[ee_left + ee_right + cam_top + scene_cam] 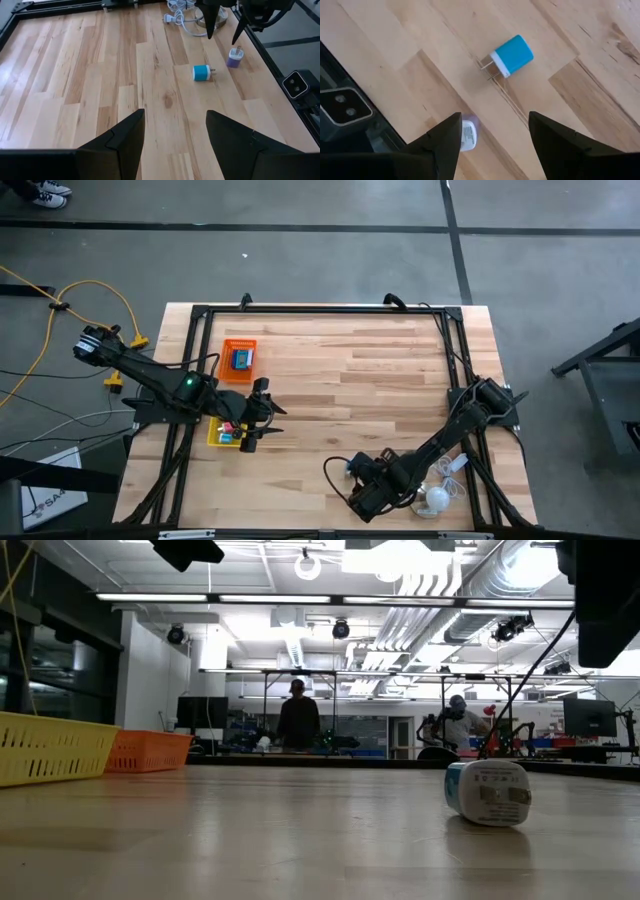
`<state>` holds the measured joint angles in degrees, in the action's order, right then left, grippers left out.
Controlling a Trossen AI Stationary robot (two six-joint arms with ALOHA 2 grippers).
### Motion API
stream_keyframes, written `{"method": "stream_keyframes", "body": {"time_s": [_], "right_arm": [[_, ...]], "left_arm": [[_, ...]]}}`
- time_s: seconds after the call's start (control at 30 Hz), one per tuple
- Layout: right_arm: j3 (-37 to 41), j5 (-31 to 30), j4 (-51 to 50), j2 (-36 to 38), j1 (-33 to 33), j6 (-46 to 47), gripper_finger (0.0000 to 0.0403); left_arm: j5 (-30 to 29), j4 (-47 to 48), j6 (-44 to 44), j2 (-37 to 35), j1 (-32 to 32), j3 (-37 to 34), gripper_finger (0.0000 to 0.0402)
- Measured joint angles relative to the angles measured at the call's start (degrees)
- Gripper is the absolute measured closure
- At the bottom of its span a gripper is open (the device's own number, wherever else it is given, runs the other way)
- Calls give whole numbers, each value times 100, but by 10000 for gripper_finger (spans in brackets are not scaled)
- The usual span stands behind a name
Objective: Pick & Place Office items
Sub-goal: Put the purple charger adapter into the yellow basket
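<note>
A blue-and-white plug block (512, 56) lies on its side on the bare wood, prongs showing; it also shows in the left wrist view (202, 72). A pale purple plug block (235, 56) stands beside it, and part of it shows low between my right fingers (467, 135). My right gripper (493, 120) hangs open over these two near the table's front edge, pointing steeply down and touching neither. My left gripper (175, 114) waits open above the wood by the yellow tray (215, 438). The low view shows one block (487, 792) lying on the table.
The orange tray (238, 345) holds a blue item, and the yellow tray holds small coloured bits. A white cable bundle with a round piece (438, 498) lies at the front right. A black frame (320, 310) rims the table. People stand in the room behind (298, 720).
</note>
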<state>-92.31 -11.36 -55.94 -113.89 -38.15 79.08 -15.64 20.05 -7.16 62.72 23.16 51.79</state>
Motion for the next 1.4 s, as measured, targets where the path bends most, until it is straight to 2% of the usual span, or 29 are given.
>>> {"method": "stream_keyframes", "body": {"time_s": [0.17,0.3,0.6,0.8,1.2,1.4], "right_arm": [[0,30,205,-85,0,85,186],[0,304,435,-187,-7,237,194],[0,595,618,-358,-90,375,263],[0,583,554,-365,-86,9,291],[0,538,604,-365,-35,-288,296],[0,533,899,-365,-27,-748,296]], "left_arm": [[0,-2,2,0,0,2,199],[0,-1,-17,0,0,0,199],[0,-14,-15,0,0,0,199],[0,-64,-15,0,0,0,199],[0,-96,-15,0,0,0,199],[0,-94,-13,0,0,0,199]]}}
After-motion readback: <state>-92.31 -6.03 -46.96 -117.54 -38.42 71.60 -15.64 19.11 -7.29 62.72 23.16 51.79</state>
